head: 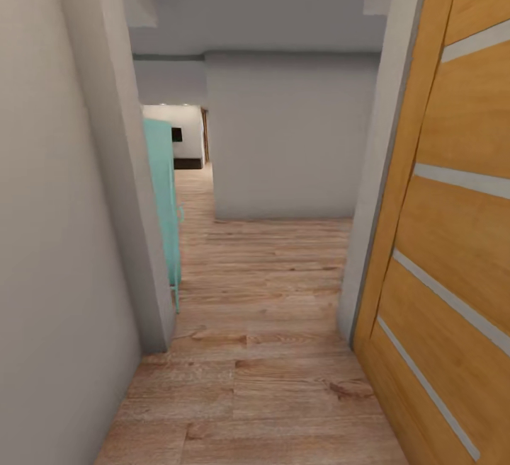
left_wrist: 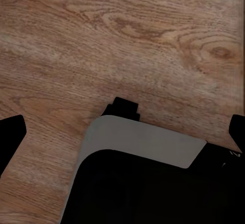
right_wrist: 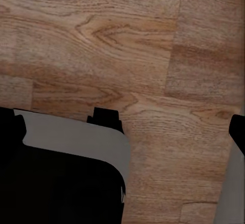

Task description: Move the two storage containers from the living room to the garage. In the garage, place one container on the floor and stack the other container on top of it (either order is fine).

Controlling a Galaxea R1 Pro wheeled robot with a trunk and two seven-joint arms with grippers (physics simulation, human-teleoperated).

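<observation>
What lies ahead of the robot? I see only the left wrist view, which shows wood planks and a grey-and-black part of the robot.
Observer: In the head view, a narrow corridor of light wood-plank floor runs forward to a plain pale grey wall.
Operator: What is on the right side?
Observer: A tan wooden door with pale glass slats stands close along the right.
Operator: And on the left?
Observer: A teal flat-sided object juts out past a grey wall corner. I cannot tell what it is.
</observation>
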